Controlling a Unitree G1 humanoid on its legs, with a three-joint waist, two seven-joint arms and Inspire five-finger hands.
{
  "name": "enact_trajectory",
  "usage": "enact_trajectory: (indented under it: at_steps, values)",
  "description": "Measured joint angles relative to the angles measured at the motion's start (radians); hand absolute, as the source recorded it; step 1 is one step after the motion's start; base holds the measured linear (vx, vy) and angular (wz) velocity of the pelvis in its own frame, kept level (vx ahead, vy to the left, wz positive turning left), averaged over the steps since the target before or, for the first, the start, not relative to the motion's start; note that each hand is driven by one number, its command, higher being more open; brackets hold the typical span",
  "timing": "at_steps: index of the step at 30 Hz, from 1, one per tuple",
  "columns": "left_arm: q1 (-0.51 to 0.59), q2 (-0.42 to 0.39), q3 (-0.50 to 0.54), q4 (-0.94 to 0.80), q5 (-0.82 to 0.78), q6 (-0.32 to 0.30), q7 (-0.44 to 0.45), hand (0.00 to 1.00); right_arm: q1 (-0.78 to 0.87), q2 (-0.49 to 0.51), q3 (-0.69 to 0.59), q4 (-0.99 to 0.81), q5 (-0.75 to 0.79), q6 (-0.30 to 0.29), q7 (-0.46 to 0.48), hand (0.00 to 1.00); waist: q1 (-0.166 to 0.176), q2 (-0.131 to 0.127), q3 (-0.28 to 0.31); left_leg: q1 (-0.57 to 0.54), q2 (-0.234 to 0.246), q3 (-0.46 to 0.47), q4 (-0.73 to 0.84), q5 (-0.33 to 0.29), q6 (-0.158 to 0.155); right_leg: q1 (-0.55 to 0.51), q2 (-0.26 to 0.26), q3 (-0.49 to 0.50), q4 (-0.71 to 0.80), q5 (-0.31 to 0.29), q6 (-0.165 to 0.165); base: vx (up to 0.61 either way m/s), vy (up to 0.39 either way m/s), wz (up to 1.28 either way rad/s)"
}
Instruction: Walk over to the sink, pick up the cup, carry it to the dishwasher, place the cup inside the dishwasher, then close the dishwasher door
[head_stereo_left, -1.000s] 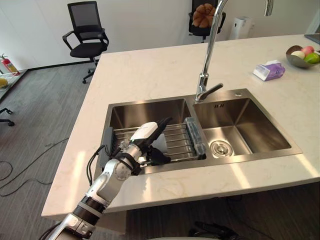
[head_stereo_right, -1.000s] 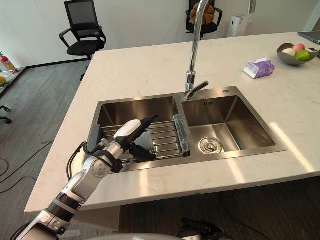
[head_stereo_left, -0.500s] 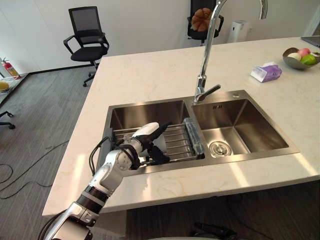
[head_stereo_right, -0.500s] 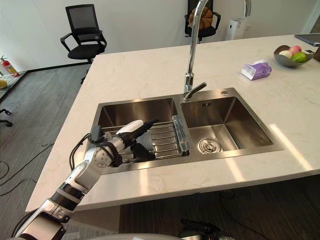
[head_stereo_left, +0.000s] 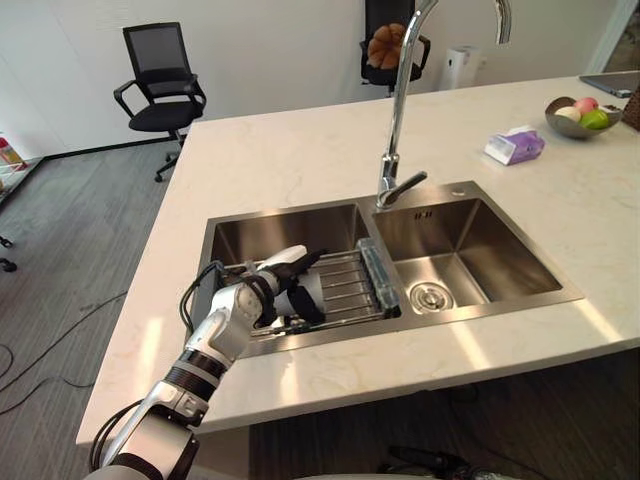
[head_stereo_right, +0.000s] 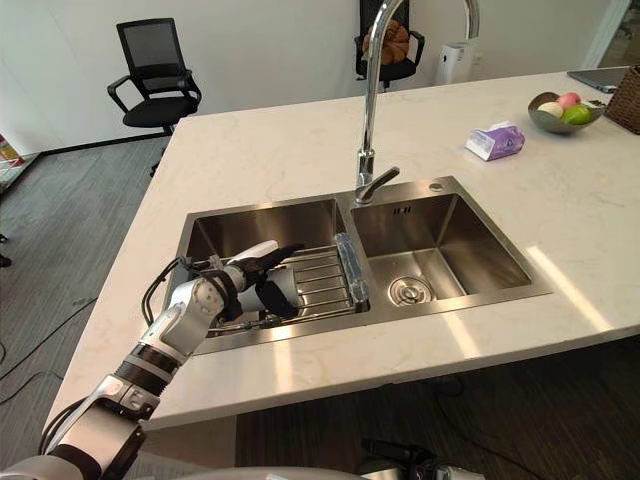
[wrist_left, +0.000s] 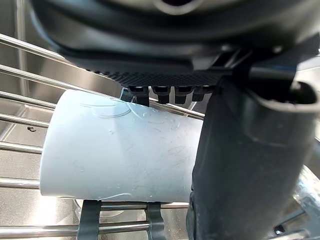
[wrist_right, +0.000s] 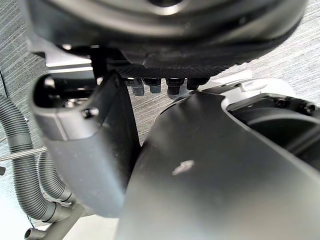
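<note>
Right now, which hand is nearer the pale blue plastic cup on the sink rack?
Left: the left hand is open around the pale blue cup; the right hand hangs over grey floor.

Probably an office kitchenette, steel double sink (head_stereo_left: 495, 268) in stone island (head_stereo_left: 290, 160), swivel chair (head_stereo_left: 160, 88) beyond

No legible text, label or number on any surface

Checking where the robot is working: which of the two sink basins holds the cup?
The left basin, the one spanned by a wire rack; the left hand is open around the cup there. The right basin has no rack.
</note>
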Motion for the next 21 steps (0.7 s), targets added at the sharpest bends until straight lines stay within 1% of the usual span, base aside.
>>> enact_trajectory:
  at_steps: [3,5,7,8,11,13,17,19,20,21]
  values:
    - [-0.007,-0.012,0.031,0.021,0.0,0.0,0.018,0.0,0.001,0.0,0.0,-0.003,0.0,0.002,0.004,1.0,0.0,-0.001,0.0,0.001,0.002,0.005,0.0,0.0,0.0,-0.002,0.003,0.005,0.0,0.001,-0.002,0.0,0.0,-0.06]
    - [-0.041,-0.014,0.074,0.07,0.003,0.0,0.041,0.0,0.001,0.0,0.001,-0.006,0.0,0.007,0.008,1.0,0.0,-0.001,-0.001,0.004,0.007,0.016,0.0,-0.001,-0.002,-0.005,0.008,0.015,0.0,0.002,-0.003,0.0,-0.005,-0.12]
    - [-0.054,-0.013,0.101,0.111,0.006,0.003,0.038,0.0,0.001,0.0,0.001,-0.007,0.0,0.009,0.014,1.0,0.0,-0.001,-0.002,0.003,0.012,0.028,0.0,-0.002,-0.005,-0.011,0.011,0.024,0.0,0.003,-0.005,-0.01,-0.029,-0.16]
    - [-0.053,-0.013,0.11,0.143,0.018,0.007,0.051,0.0,0.001,0.0,0.001,-0.009,0.0,0.009,0.018,1.0,-0.002,0.0,-0.002,0.001,0.016,0.03,-0.001,-0.002,-0.007,-0.015,0.016,0.026,0.0,0.003,-0.005,0.0,-0.038,-0.11]
    - [-0.052,-0.002,0.146,0.165,0.033,0.007,0.063,0.0,0.001,-0.001,0.0,-0.009,0.0,0.015,0.027,1.0,0.005,0.001,-0.002,-0.001,0.022,0.029,-0.001,-0.003,-0.012,-0.017,0.025,0.024,0.0,0.003,-0.006,0.01,-0.037,0.0]
    - [-0.042,0.015,0.148,0.162,0.035,-0.007,0.071,0.0,0.001,-0.003,0.0,-0.008,0.0,0.016,0.031,1.0,0.007,0.004,-0.005,-0.001,0.023,0.029,-0.001,-0.003,-0.014,-0.017,0.026,0.022,0.0,0.002,-0.007,0.0,-0.019,0.01]
    - [-0.014,0.028,0.153,0.172,0.031,-0.058,0.109,0.0,0.001,-0.002,0.0,-0.01,0.0,0.017,0.033,1.0,0.007,0.004,-0.005,-0.002,0.023,0.028,0.0,-0.003,-0.014,-0.016,0.025,0.019,0.0,0.002,-0.007,-0.02,-0.009,0.0]
    - [-0.005,0.034,0.157,0.193,0.029,-0.066,0.116,0.0,0.001,-0.002,0.0,-0.01,-0.001,0.017,0.034,1.0,0.008,0.004,-0.004,-0.002,0.023,0.027,0.0,-0.003,-0.014,-0.016,0.025,0.018,0.0,0.002,-0.007,0.0,0.0,0.0]
    - [0.02,0.038,0.185,0.197,0.018,-0.076,0.13,0.0,0.002,-0.002,0.0,-0.012,-0.001,0.016,0.035,1.0,0.009,0.003,-0.004,-0.003,0.023,0.026,0.0,-0.003,-0.014,-0.017,0.025,0.018,0.0,0.002,-0.007,-0.02,-0.017,0.03]
    - [0.028,0.041,0.2,0.187,-0.005,-0.091,0.139,0.0,0.005,-0.001,0.0,-0.013,-0.001,0.016,0.037,1.0,0.018,0.0,-0.002,-0.004,0.023,0.023,0.0,-0.003,-0.014,-0.016,0.025,0.015,0.0,0.001,-0.007,-0.02,-0.013,0.04]
